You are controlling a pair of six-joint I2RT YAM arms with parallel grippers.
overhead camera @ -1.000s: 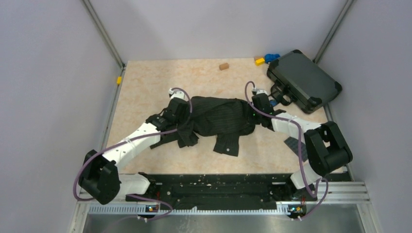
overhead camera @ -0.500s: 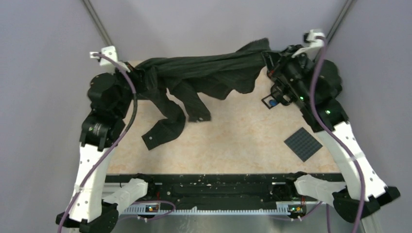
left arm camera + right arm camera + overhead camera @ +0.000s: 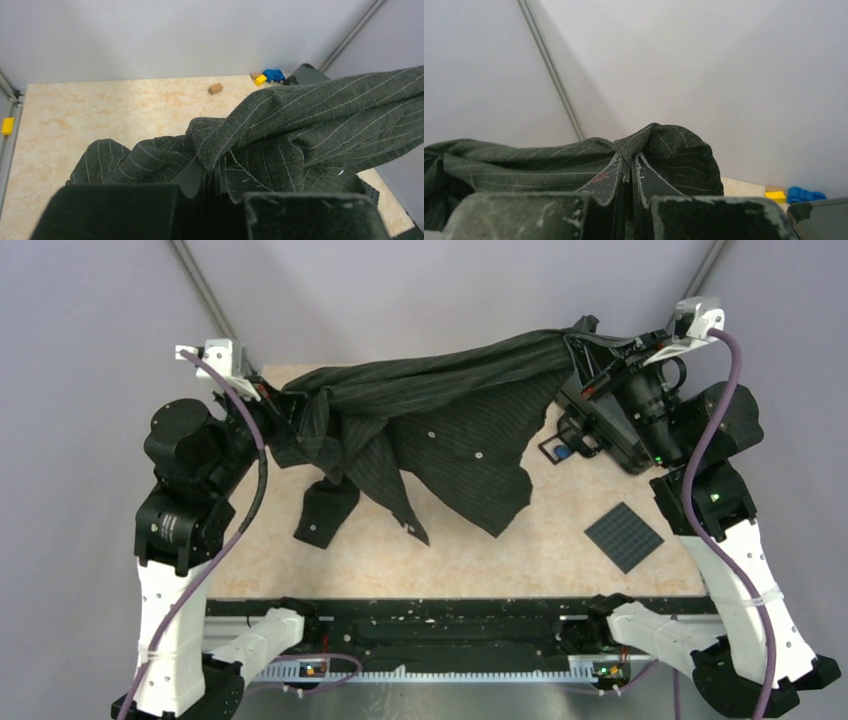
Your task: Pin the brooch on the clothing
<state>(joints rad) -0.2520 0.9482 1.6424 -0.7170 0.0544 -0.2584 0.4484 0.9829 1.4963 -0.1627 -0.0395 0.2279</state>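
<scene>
The clothing [image 3: 450, 430], a black pinstriped shirt with white buttons, hangs stretched in the air between both arms, its tail and one sleeve drooping toward the table. My left gripper [image 3: 275, 400] is shut on a bunched fold at the shirt's left end; the wrist view shows cloth [image 3: 310, 130] pinched at the left gripper [image 3: 215, 170]. My right gripper [image 3: 580, 350] is shut on the shirt's right end, with fabric [image 3: 524, 165] clamped at the right gripper [image 3: 628, 165]. The brooch [image 3: 562, 451], a tiny blue round piece, lies in a small black frame on the table below the right gripper.
A dark hard case [image 3: 615, 435] sits at the back right, mostly behind the right arm. A dark grey square mat [image 3: 624, 536] lies front right. At the back stand a brown block [image 3: 215, 88], a blue toy [image 3: 273, 75] and a yellow piece [image 3: 260, 79].
Both arms have lifted the shirt off the table and pulled it apart. Since half a second ago the right gripper rose further and the shirt front has unfolded and hangs wider.
</scene>
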